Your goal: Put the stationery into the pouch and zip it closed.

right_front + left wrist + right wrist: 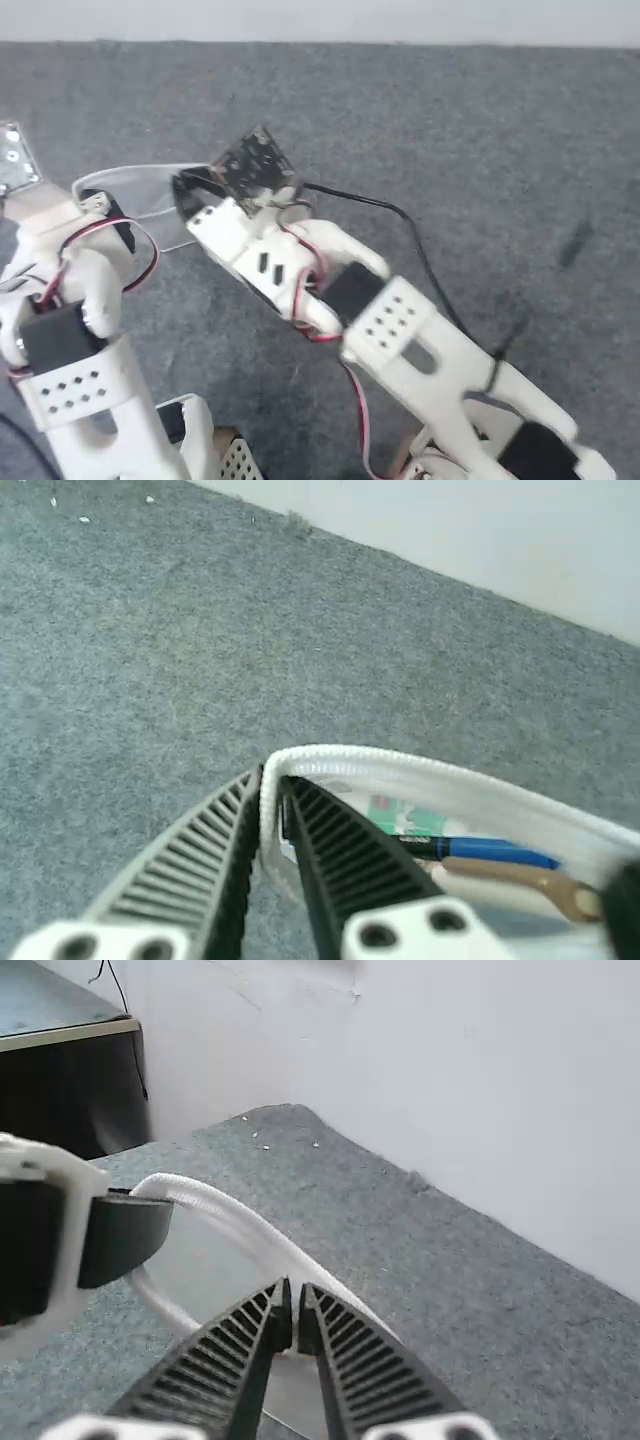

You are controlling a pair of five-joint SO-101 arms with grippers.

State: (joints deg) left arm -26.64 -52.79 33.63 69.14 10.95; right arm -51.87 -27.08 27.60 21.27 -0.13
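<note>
My left claw [270, 780] was shut tight on the white rim of the pouch [430, 778], which was over the grey carpet [450, 130] with a blue pen [490, 853] inside. My right claw [293, 1310] was closed almost fully, pinching the same rim. Behind stood a white wall [480, 1080] and a dark cabinet [70, 1085].

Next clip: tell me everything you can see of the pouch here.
The pouch is clear, soft plastic with a thick white rim, held well above the grey carpet. Inside show a blue pen, a tan pen and something green-printed. The left gripper pinches the rim at one end; the right gripper, shut, sits at the rim, its hold unclear.
</note>
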